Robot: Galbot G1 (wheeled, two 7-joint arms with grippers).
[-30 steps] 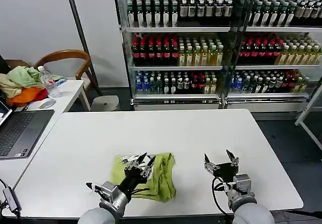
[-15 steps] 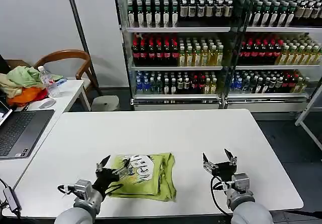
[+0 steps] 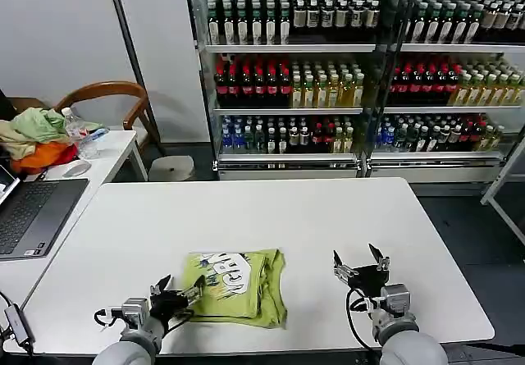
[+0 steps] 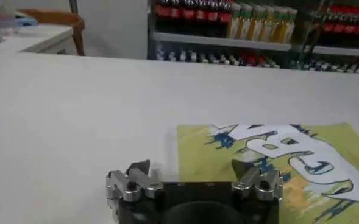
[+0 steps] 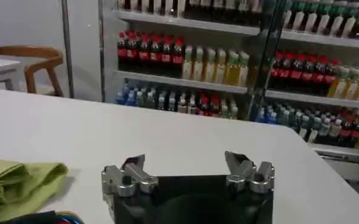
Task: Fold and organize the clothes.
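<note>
The lime yellow-green T-shirt (image 3: pixel 238 285) lies folded into a rough rectangle on the white table (image 3: pixel 246 217), near the front edge, with its white and blue print (image 4: pixel 289 149) facing up. My left gripper (image 3: pixel 176 290) is closing, low at the shirt's front left corner, one fingertip over the cloth edge, holding nothing. In the left wrist view the left gripper (image 4: pixel 191 170) spans the shirt's (image 4: pixel 270 158) left edge. My right gripper (image 3: pixel 359 261) stands open over bare table to the right of the shirt. The right wrist view has the right gripper (image 5: pixel 185 164) and a bunched edge of the shirt (image 5: pixel 21 185).
A side table (image 3: pixel 111 148) at the left carries a laptop (image 3: pixel 33 213), a mouse, a water bottle and a heap of pale green and orange garments (image 3: pixel 37 135). A wooden chair (image 3: pixel 107 98) stands behind it. Drink-bottle shelves (image 3: pixel 328 78) line the back.
My left gripper has let go of the shirt and pulled back left and toward me, off the cloth. The fold now lies flat with the print up. The right gripper has barely moved.
</note>
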